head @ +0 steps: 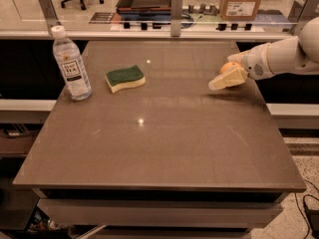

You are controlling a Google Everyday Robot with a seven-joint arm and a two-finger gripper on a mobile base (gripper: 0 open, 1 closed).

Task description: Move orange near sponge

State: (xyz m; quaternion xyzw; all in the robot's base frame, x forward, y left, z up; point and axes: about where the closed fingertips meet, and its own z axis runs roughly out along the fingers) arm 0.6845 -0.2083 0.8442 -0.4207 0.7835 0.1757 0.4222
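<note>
The orange is at the right side of the table, between the cream fingers of my gripper. The gripper reaches in from the right on a white arm and is closing around the orange, which rests on the tabletop. The near finger covers the fruit's lower part. The sponge, dark green on top with pale yellow foam below, lies flat at the left-centre of the table, well to the left of the gripper.
A clear water bottle with a white cap stands upright at the left edge, just left of the sponge. The brown table has a rail along the back. A cardboard box sits behind it.
</note>
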